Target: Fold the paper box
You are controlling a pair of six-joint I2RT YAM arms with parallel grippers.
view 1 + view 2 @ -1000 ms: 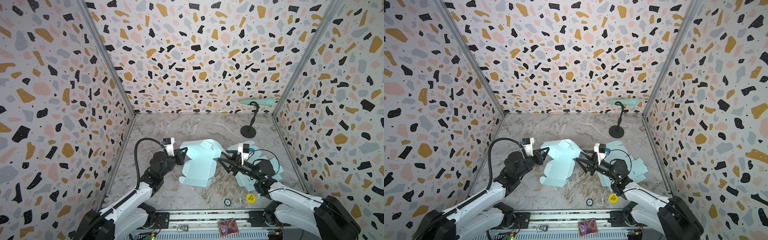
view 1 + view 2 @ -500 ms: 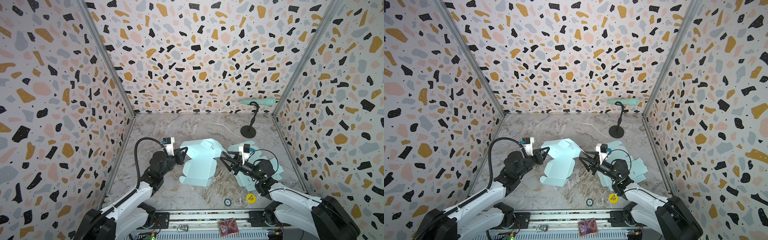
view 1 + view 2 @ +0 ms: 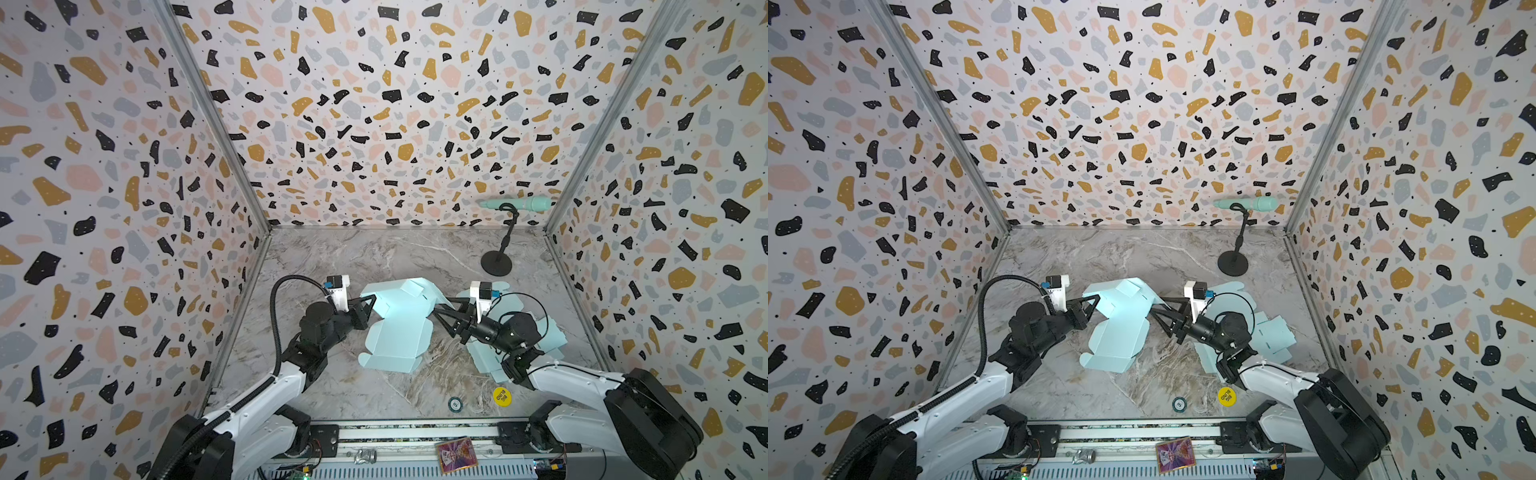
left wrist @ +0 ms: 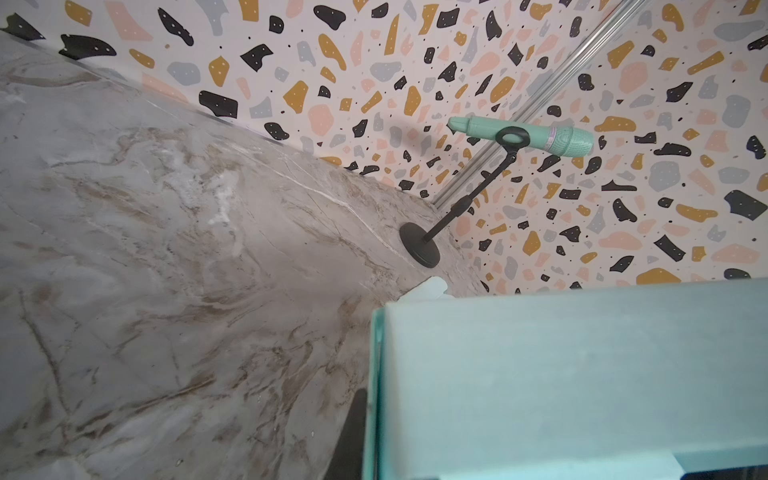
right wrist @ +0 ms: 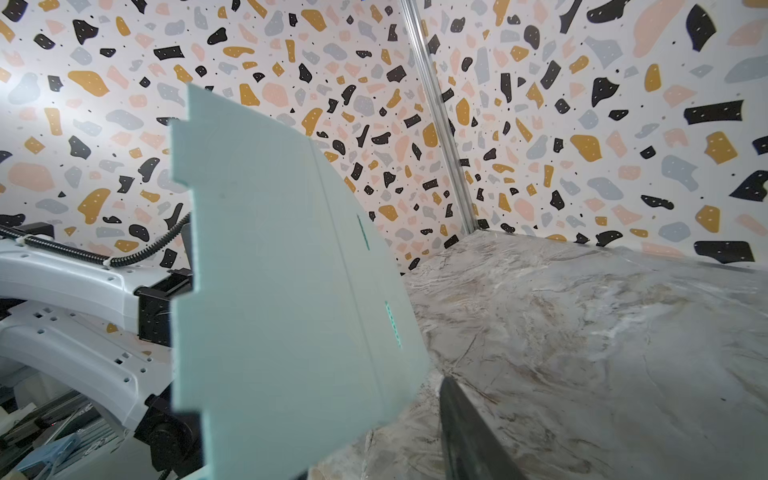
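Left gripper (image 3: pixel 369 305): closed on the upper left edge of the paper box (image 3: pixel 399 332), pinching a panel there. In the left wrist view one dark finger (image 4: pixel 353 432) lies along the edge of the paper box (image 4: pixel 561 374), which fills the near part of that view.

Right gripper (image 3: pixel 438 318): jaws parted, set at the box's right edge, with a raised side panel between them. Whether the pads touch the card cannot be told. In the right wrist view one finger (image 5: pixel 469 432) shows just beside the paper box (image 5: pixel 282 291), whose panel stands upright and slightly curved. The other finger is hidden behind it.

Paper box: pale blue, part-folded, mid-worktop between the two grippers. Far half lifted, its panels partly raised. Near half, a flap with tabs, lies on the worktop (image 3: pixel 374 253) toward the front.

Flat blanks (image 3: pixel 544 332): same pale blue card, unfolded, lying on the worktop under the right arm, apart from the box.

Microphone (image 3: pixel 517 203): mint green, held level on a black stand (image 3: pixel 496 264) in the far right corner.

Yellow disc (image 3: pixel 501 396) and small dark round token (image 3: pixel 455 403): near the front edge, close together, well apart from the box.

Walls (image 3: pixel 374 124): terrazzo pattern, on three sides of the marbled worktop.
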